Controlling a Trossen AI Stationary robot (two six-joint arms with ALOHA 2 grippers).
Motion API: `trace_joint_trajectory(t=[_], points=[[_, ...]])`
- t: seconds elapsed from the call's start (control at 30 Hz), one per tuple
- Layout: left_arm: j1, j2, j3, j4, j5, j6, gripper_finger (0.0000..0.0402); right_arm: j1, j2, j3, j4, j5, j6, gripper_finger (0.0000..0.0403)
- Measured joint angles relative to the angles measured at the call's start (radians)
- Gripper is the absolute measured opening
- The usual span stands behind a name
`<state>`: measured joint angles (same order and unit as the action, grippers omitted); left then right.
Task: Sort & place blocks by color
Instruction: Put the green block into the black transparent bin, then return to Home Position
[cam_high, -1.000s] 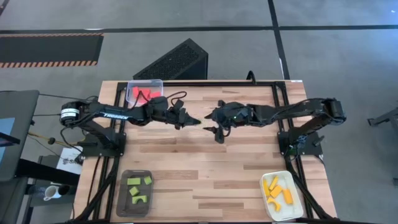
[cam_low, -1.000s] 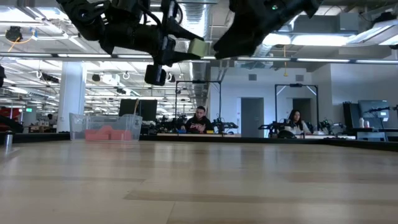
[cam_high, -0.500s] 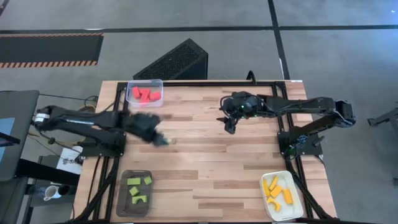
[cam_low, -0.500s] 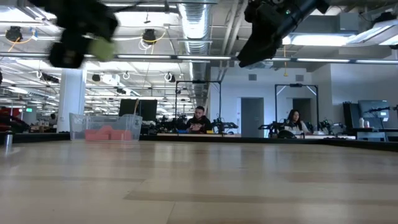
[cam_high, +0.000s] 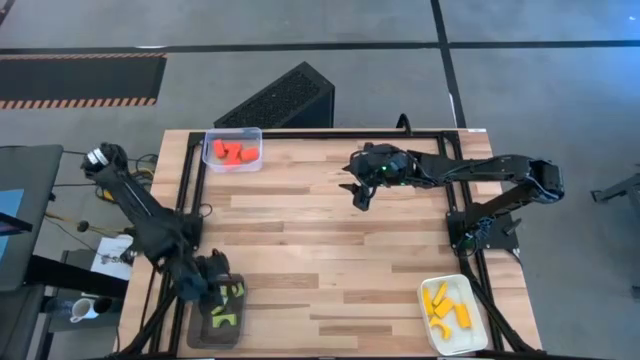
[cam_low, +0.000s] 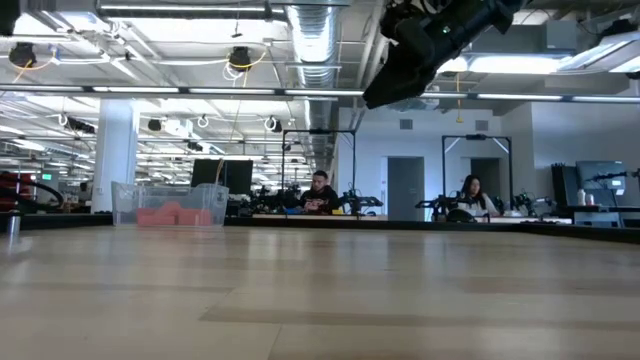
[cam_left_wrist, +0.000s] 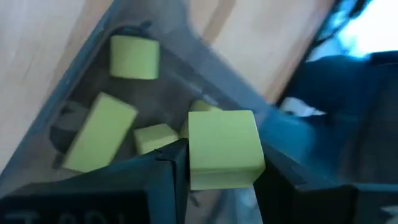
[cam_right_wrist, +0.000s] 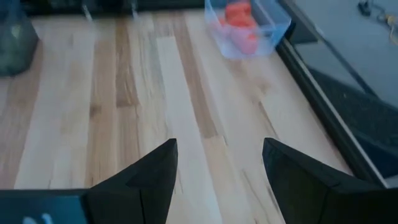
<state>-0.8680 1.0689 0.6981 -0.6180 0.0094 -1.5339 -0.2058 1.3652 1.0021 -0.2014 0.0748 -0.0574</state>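
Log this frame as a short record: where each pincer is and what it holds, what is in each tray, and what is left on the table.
left pincer: over the dark grey tray, shut on a light green block
right pincer: open, empty, above the far middle of the table
dark grey tray: light green blocks
clear tray: red blocks
white tray: yellow-orange blocks
loose blocks on table: none visible
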Motion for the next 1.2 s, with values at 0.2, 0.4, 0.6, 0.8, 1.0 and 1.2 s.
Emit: trace_joint_trajectory(t=[0.2,0.4,0.6,0.8,1.0,1.2], points=[[-0.025,0.182,0.000,0.042,0.011,0.072,0.0105,-0.005,-0.002,-0.001,0.000,0.000,0.003,0.0257],[-0.002,0.307,0.001,0.043,0.000,0.172,0.0105,-0.003,-0.002,-0.001,0.000,0.000,0.014,0.0255],[0.015,0.363,0.008,0.031,-0.016,0.267,0.0105,0.000,-0.002,-0.001,-0.016,-0.004,0.057,0.0255],[0.015,0.354,0.003,0.028,-0.010,0.348,0.0159,0.003,-0.002,-0.001,-0.033,-0.008,0.057,0.0255],[0.016,0.304,-0.002,0.037,0.010,0.378,0.0242,0.002,-0.002,-0.001,-0.034,-0.008,0.058,0.0255],[0.029,0.244,0.023,0.030,0.136,0.364,0.0267,0.002,-0.002,-0.001,-0.034,-0.008,0.058,0.0255]])
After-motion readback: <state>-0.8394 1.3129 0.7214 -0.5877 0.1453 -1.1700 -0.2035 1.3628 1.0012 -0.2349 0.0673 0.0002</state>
